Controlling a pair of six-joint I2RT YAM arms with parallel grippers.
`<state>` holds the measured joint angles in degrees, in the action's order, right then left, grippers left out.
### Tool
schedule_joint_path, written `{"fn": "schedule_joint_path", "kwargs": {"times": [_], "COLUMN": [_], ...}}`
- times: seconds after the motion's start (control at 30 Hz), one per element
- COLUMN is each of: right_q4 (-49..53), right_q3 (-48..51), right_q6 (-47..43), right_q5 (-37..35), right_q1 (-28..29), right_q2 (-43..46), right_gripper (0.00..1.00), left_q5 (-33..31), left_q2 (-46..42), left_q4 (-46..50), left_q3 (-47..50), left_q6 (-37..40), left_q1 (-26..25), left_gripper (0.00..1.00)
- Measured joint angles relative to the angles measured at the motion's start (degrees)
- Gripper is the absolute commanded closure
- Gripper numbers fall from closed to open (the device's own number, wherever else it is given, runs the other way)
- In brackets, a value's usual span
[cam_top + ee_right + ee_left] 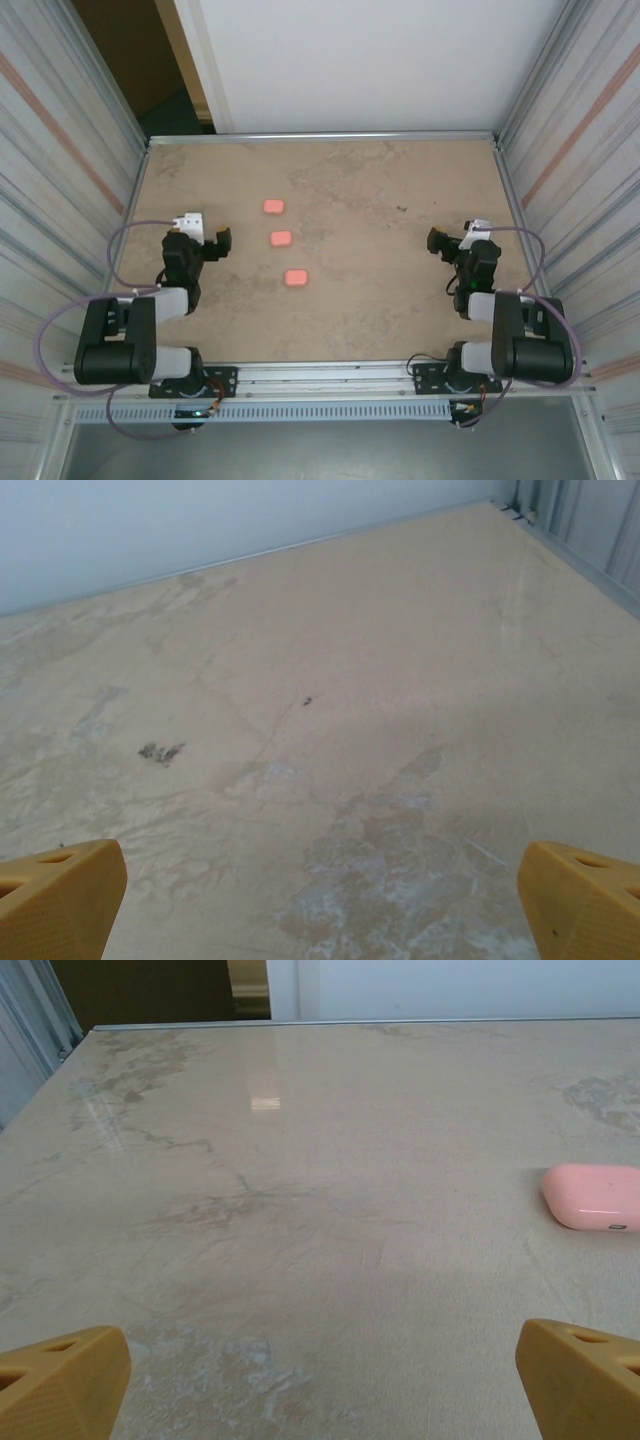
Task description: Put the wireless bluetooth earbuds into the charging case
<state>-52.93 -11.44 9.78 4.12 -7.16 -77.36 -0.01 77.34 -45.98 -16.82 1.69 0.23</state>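
Three pink cases [281, 239], long axes left-right; left gripper [320, 1380], right gripper [320, 900] agape.

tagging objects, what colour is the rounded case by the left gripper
Salmon pink; the smooth rounded plastic case shows best in the left wrist view.

No writing can be read.
The pink case [592, 1195] bears a small dark mark on its edge, too small to read.

The table top [300, 1160] is seen as smooth, mottled beige and stone-like, with a soft sheen at the far left. The pink case [592, 1195] is finished in smooth, glossy plastic. The yellow fingertips [62, 1385] are made of matt plastic. The side walls [60, 130] are formed of ribbed, dull metal
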Motion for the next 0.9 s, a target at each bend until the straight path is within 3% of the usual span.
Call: {"fn": "schedule_joint_path", "kwargs": {"times": [0.2, 0.37, 0.63, 0.9], "right_q4": [-7.6, -8.2, 1.9, 6.3], "right_q3": [0.0, -0.8, -11.2, -11.7], "right_q6": [0.0, 0.0, -2.0, -3.0], "right_q5": [2.0, 2.7, 1.5, 0.6], "right_q1": [0.0, 0.0, 2.8, 3.4], "right_q2": [-9.1, -10.1, -10.5, -10.6], "right_gripper": [0.01, 0.01, 0.01, 0.01], "left_q5": [2.6, 4.2, 6.1, 6.4], "left_q2": [6.4, 8.3, 9.0, 9.0], "left_q4": [-7.4, -9.2, -3.0, 0.0], "left_q3": [0.8, 0.9, -5.3, -6.0], "left_q6": [0.0, 0.0, 0.3, 0.7], "left_q1": [0.2, 0.2, 0.2, 0.2], "left_gripper": [0.01, 0.01, 0.01, 0.01]}}
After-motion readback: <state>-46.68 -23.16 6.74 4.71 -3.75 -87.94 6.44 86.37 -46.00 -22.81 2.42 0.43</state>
